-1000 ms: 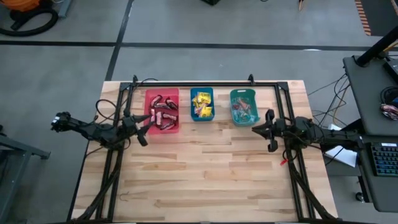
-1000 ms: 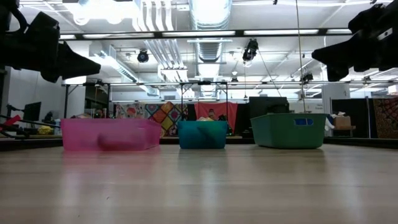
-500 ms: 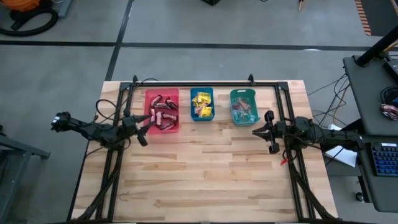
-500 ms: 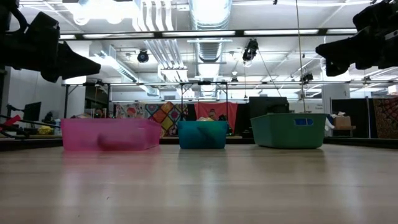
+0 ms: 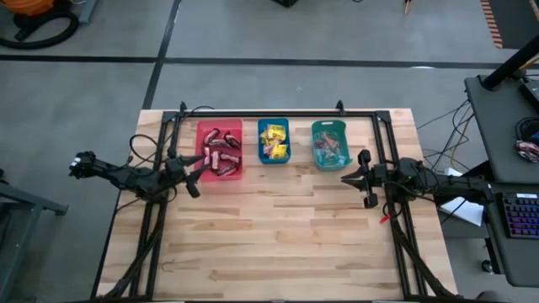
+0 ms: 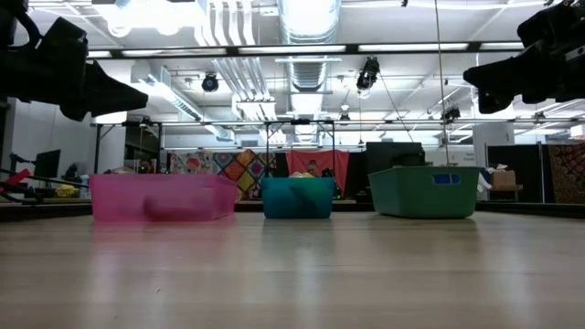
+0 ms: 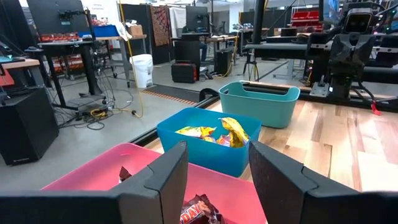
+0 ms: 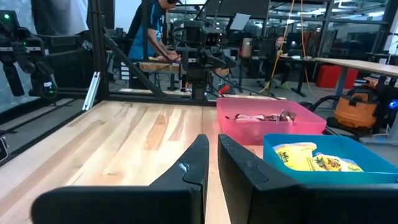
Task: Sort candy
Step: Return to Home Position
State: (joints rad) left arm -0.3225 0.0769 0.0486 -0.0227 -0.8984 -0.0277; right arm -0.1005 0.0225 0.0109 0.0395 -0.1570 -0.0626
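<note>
High view counts two end effectors and three bins. The left end effector (image 5: 199,173) hangs above the desk (image 5: 278,240) with its fingers partly open and nothing between them. The right end effector (image 5: 347,177) hangs opposite it with its fingers drawn almost together, only a thin slit showing in the right wrist view, and it grips nothing.

The pink bin (image 5: 219,123) sits just ahead of the left end effector and holds the dark brown-red bars (image 5: 221,153), a heap too tangled to count. The teal bin (image 5: 328,123) sits near the right end effector, just beyond its fingertips and to one side, with a few small twist-wrapped pieces (image 5: 330,151) inside. Between the two end effectors, a little farther back, the blue bin (image 5: 274,120) holds the yellow packets (image 5: 274,141), several, their number unclear. The three bins stand in one row, apart from each other.

Pale wooden planks make up the desk, and a black metal frame (image 5: 261,112) runs round it. Grey floor (image 5: 253,34) surrounds it, and a keyboard (image 5: 518,215) lies on a side stand past the right arm. Ceiling ducts (image 6: 306,18) and strip lights show in the low view; a person in a blue top (image 8: 152,31) works at a bench in the right wrist view.
</note>
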